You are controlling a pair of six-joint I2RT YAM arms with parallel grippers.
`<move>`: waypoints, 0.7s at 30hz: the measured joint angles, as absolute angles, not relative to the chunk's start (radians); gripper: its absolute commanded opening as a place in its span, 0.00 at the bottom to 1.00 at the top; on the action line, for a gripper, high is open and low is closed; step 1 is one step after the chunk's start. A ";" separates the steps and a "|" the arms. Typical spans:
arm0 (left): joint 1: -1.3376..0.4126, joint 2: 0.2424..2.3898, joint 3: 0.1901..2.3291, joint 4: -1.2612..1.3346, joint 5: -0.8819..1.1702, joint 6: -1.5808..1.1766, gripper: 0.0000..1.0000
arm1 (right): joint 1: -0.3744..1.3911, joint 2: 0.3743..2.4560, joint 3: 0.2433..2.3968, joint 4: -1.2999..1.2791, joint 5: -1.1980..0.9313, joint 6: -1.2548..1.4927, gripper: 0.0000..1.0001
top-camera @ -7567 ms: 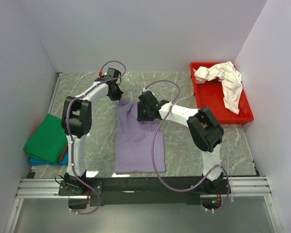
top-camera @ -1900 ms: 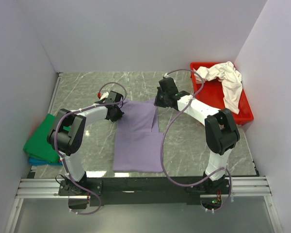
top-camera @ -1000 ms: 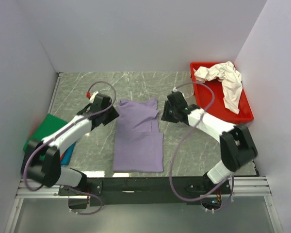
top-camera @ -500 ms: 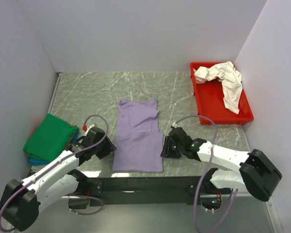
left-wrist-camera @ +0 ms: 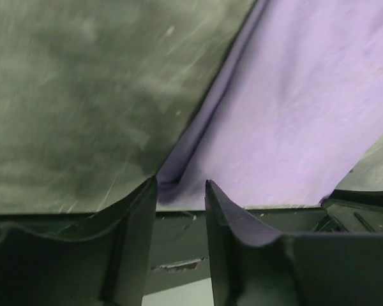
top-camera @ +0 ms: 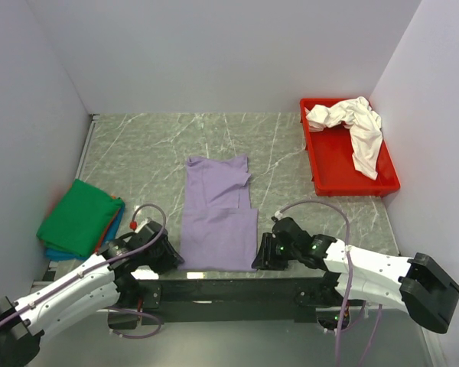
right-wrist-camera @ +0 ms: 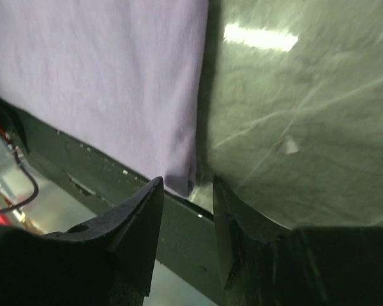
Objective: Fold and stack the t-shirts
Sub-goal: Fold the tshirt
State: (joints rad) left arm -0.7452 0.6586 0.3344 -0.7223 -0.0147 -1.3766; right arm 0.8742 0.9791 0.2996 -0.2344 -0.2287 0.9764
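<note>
Each arm is made up of smooth white links joined by bulky black joint housings, as is seen on the left arm (top-camera: 69, 287) and the right arm (top-camera: 367, 264). A thin mauve cable (top-camera: 148, 208) is looped off the left arm beside a small red fitting (top-camera: 132, 226). A second mauve cable (top-camera: 314, 205) is arched off the right arm. The left gripper (left-wrist-camera: 180, 186) is fitted with two matte black fingers (left-wrist-camera: 131, 236), moulded with curved, tapering faces. The right gripper (right-wrist-camera: 186, 185) is given matching black fingers (right-wrist-camera: 131, 233).

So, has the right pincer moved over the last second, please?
Yes: right pincer came from beside the far half to the near corner of the lavender shirt.
</note>
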 measured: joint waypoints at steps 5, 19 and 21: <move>-0.792 0.640 0.308 -0.757 -0.014 -1.432 0.36 | 0.905 0.987 0.287 -0.215 -0.267 1.011 0.44; -0.866 0.692 0.292 -0.709 0.004 -1.491 0.32 | 0.912 1.019 0.268 -0.155 -0.270 1.069 0.19; -0.868 0.697 0.292 -0.706 0.003 -1.491 0.31 | 0.912 1.008 0.267 -0.167 -0.255 1.071 0.13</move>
